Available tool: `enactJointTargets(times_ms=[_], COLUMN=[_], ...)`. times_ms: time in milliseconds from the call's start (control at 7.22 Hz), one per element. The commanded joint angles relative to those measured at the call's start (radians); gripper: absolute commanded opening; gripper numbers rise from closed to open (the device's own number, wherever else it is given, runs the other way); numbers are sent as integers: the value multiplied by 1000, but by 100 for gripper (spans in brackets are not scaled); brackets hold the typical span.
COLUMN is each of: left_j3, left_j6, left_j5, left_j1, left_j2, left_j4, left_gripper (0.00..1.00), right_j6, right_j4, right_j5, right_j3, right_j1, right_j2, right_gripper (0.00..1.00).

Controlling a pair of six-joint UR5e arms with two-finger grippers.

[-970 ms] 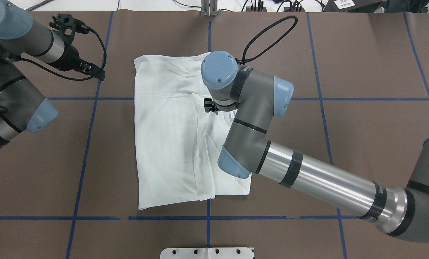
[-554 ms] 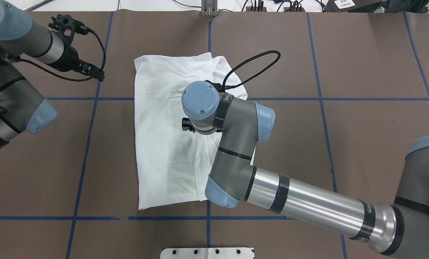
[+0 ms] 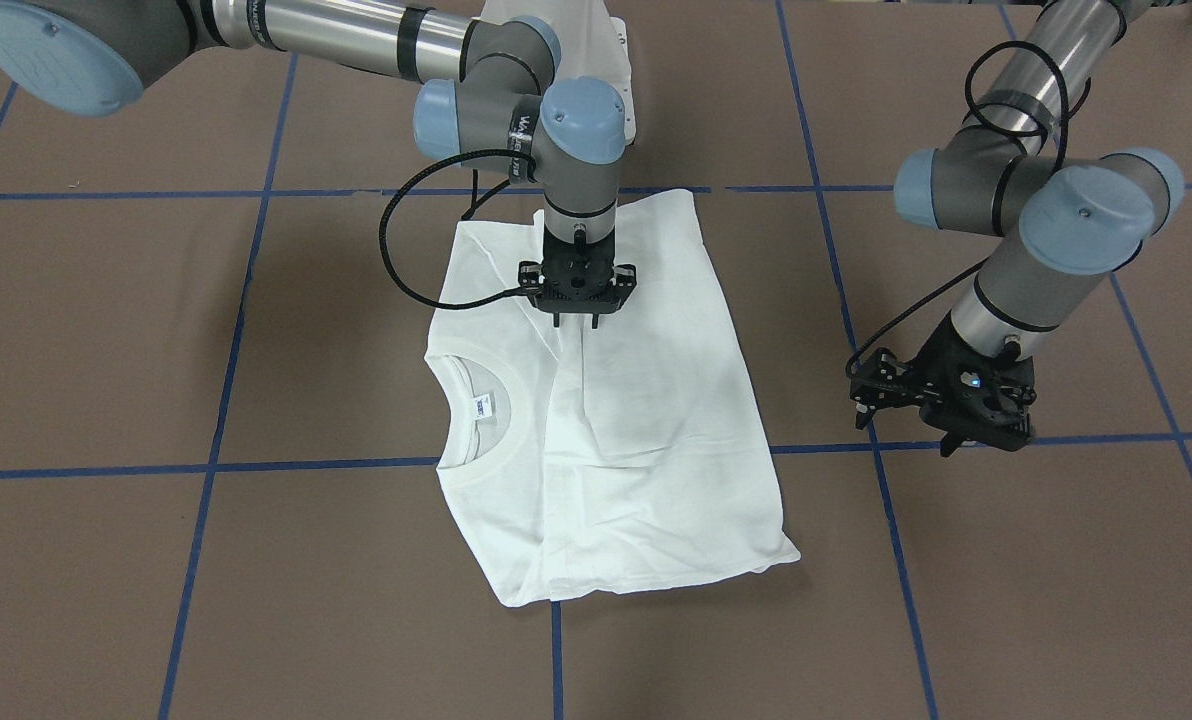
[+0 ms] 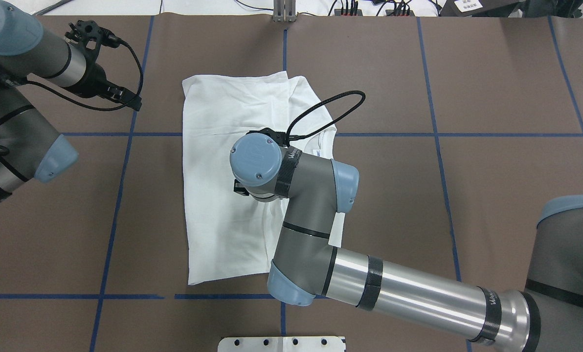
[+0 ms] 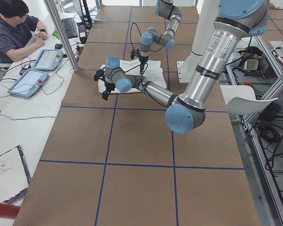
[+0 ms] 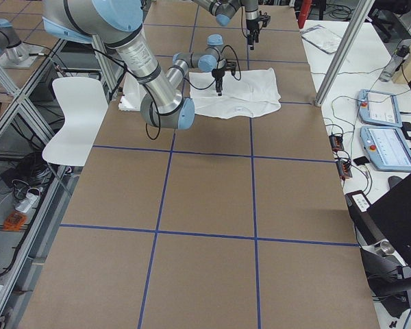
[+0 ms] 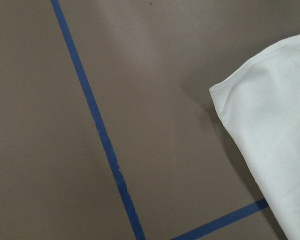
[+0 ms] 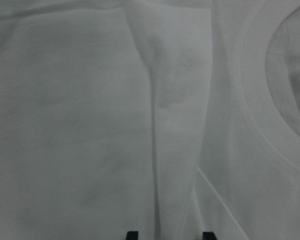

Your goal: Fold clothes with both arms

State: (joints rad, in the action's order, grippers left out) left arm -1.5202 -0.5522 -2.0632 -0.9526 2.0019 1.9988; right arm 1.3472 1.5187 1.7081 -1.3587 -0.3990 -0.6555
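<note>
While the white T-shirt point(image 3: 656, 420) lies folded on the table point(image 3: 106, 560), the right gripper point(image 3: 577, 322) hangs with fingers partly spread over its middle crease, and the left gripper point(image 3: 966, 440), off the cloth, is spread.

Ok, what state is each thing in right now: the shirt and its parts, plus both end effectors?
T-shirt: partly folded, lying flat on the table, plain white side up.
Collar: exposed, facing up.
Neck label: visible inside the collar.
Right end effector: partly open and closing, over the shirt's middle fold, gripping no cloth.
Left end effector: beside the shirt, over bare table, holding nothing; open.
</note>
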Motion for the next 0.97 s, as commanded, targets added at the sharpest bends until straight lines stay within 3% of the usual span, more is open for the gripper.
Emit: enactJointTargets(times_ms=[0,693,831], left_j3=[0,2,2], left_j6=[0,-2,-2], left_j5=[0,0,0], left_j1=[0,0,0], left_j2=[0,0,0], left_j4=[0,1,0], left_gripper=[100,100,100], right_j6=[3,-16,-31], right_j4=[6,21,44], right_j5=[-1,1,2], right_j3=[-2,-26,-66], right_j1=[6,-17,-27], right_j2=[-1,-25,-59], right_gripper=[9,7,7])
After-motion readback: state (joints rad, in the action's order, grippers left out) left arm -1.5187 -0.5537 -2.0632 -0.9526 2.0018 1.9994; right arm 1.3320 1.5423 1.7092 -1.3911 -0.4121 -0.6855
